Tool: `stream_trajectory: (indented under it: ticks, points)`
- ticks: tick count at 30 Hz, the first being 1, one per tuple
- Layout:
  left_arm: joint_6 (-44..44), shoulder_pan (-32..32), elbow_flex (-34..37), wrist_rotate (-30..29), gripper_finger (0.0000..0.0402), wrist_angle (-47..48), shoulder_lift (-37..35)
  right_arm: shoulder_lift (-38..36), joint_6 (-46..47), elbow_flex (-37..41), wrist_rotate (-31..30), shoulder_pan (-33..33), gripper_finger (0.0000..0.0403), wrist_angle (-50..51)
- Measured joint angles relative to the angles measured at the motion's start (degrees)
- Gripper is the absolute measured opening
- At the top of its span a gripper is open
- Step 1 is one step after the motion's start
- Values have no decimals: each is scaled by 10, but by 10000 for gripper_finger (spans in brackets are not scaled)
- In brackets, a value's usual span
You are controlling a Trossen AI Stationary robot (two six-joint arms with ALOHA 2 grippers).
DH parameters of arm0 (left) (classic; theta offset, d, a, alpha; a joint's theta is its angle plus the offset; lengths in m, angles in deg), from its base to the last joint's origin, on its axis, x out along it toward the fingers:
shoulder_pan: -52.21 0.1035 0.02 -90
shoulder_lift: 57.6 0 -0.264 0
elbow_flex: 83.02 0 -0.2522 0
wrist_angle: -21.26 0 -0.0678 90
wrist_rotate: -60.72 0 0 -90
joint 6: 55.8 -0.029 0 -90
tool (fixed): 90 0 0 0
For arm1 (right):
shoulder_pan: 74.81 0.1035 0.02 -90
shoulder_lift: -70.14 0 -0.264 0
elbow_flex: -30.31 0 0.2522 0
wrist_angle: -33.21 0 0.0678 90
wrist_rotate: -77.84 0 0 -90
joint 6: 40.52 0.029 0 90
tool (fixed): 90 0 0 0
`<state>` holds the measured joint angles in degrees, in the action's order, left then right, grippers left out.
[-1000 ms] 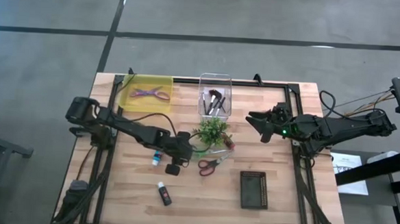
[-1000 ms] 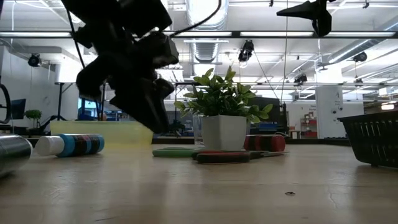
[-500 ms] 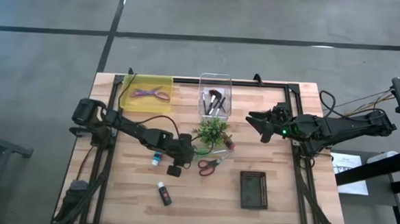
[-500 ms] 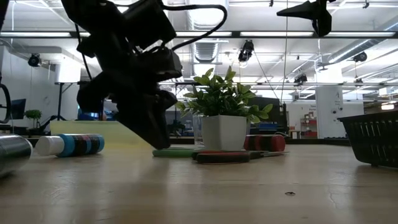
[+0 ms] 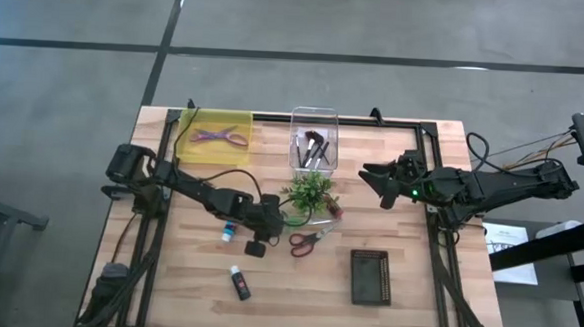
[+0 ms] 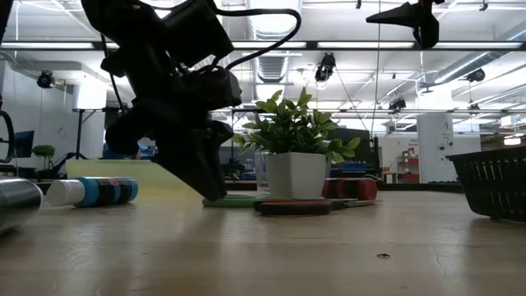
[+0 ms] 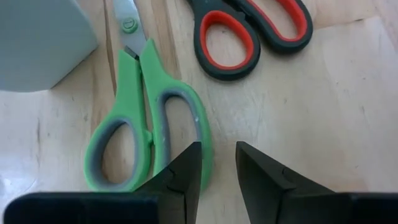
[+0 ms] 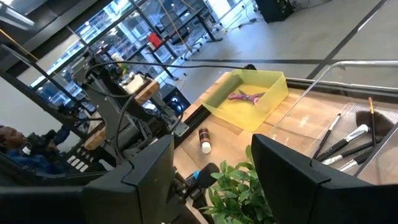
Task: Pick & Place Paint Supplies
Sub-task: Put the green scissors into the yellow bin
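Left gripper [image 7: 217,171] down at table level just by the green scissors [image 7: 146,112], fingers slightly parted, one finger [image 7: 183,177] overlapping the rim of a handle loop, the other on bare wood; nothing pinched yet. Green scissors flat on the table [image 5: 406,290], at roughly 7 o'clock of the plant [image 5: 309,191], beside its pot. Red scissors [image 5: 306,242] just beside, toward 6 o'clock of the plant. Blue tube [image 5: 228,229] at 8 o'clock of the plant, black tube [image 5: 239,282] farther out toward 7 o'clock. Purple scissors [image 5: 218,136] already in the yellow tray [image 5: 185,148]; brushes [image 5: 313,148] in the clear bin [image 5: 315,115].

Judged: scissors light, stiff, lying flush, so hard to get under; smooth plastic likely to slip. Best hold across one loop's rim.

Right gripper [image 5: 365,171] waiting at 3 o'clock of the plant, fingers spread, empty.
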<state>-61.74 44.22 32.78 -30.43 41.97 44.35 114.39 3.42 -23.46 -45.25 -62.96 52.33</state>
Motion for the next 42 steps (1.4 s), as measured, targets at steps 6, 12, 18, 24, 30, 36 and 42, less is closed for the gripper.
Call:
stream_trajectory:
  ticks: [6, 12, 18, 24, 30, 36, 42]
  points:
    - [0, 2, -2, -7, 105, -8, 0, 0, 5, 0, 1, 0, 215, 0]
    - [1, 2, 8, -8, 105, -8, 0, 0, 4, 0, 1, 0, 215, 0]
    - [18, 3, 38, 4, 105, -31, -1, 0, 4, 0, 1, 0, 215, 1]
    - [20, 3, 45, 14, 101, -27, -2, 0, 6, 0, 1, 0, 215, 1]
    - [17, 2, 45, 28, 30, -21, -2, 0, 6, 0, 1, 0, 215, 1]
    - [-31, -4, 46, 62, 17, -18, -2, 0, 9, 0, 1, 0, 215, 1]
    - [-48, -12, 49, 97, 13, -3, -21, 0, 11, 0, 1, 0, 215, 1]
